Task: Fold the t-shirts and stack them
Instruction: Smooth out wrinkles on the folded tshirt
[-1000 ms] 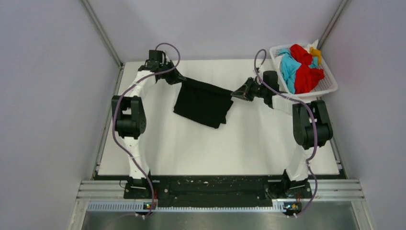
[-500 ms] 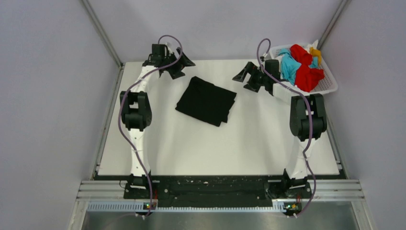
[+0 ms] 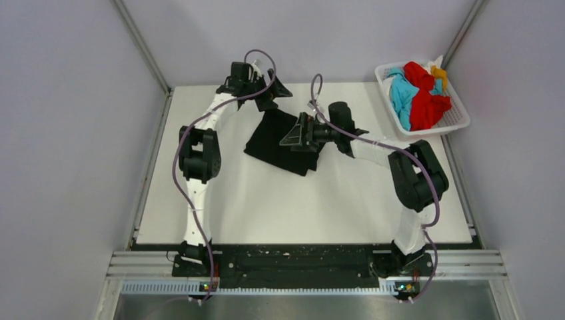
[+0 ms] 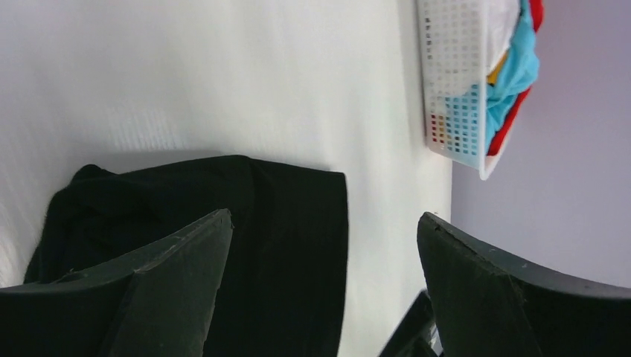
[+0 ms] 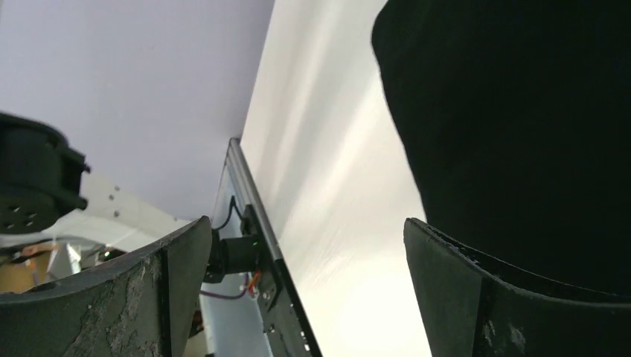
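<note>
A black t-shirt (image 3: 270,141) lies folded on the white table (image 3: 300,200), back of centre. My left gripper (image 3: 272,95) hovers open just behind its far edge. In the left wrist view the black t-shirt (image 4: 245,223) spreads below my left gripper (image 4: 324,230), whose jaws are empty. My right gripper (image 3: 294,135) hangs open over the shirt's right half. The right wrist view has the black t-shirt (image 5: 521,134) beside the right finger (image 5: 476,297), with nothing between the jaws of my right gripper (image 5: 305,230). Red (image 3: 426,107), turquoise (image 3: 402,93) and orange-yellow (image 3: 439,71) t-shirts lie bunched in the basket.
The white lattice basket (image 3: 460,120) stands at the table's back right corner, also seen in the left wrist view as the basket (image 4: 450,67). Grey walls close in the table on three sides. A metal rail (image 3: 306,263) with both arm bases runs along the near edge.
Both grippers have opened and let go of the black t-shirt, which now lies folded on the table. My right gripper has swung left over it; the left has shifted right.
</note>
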`<state>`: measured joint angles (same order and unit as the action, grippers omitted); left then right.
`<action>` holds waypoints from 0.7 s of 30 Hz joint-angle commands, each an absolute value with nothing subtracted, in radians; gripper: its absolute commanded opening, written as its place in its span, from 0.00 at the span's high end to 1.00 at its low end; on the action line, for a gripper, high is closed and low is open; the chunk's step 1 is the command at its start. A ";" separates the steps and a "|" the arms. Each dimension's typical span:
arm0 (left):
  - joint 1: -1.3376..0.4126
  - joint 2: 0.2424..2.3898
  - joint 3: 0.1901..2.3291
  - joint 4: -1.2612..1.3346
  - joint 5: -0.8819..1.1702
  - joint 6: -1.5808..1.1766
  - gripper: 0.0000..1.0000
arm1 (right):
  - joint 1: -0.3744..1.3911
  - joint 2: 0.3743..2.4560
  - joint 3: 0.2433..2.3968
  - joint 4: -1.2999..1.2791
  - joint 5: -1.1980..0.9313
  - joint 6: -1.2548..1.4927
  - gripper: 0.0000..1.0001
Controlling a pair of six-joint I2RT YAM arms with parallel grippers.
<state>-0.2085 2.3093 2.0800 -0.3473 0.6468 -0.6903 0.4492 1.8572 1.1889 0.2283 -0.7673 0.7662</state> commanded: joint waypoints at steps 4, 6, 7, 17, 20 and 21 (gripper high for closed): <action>-0.189 2.480 2.189 -0.283 0.583 -0.756 0.01 | 0.451 1.994 1.161 0.308 -0.823 0.804 0.01; -0.185 2.525 2.207 -0.242 0.567 -0.784 0.01 | 0.449 2.011 1.142 0.241 -0.788 0.761 0.01; -0.183 2.540 2.208 -0.213 0.565 -0.800 0.01 | 0.447 2.016 1.128 0.213 -0.772 0.744 0.01; -0.182 2.526 2.048 -0.213 0.607 -0.833 0.01 | 0.341 2.008 1.070 0.107 -0.676 0.661 0.01; -0.184 2.402 1.919 -0.208 0.582 -0.800 0.01 | 0.326 1.967 1.103 0.047 -0.678 0.610 0.01; -0.184 2.350 1.880 -0.206 0.563 -0.785 0.01 | 0.325 1.948 1.117 0.018 -0.686 0.589 0.01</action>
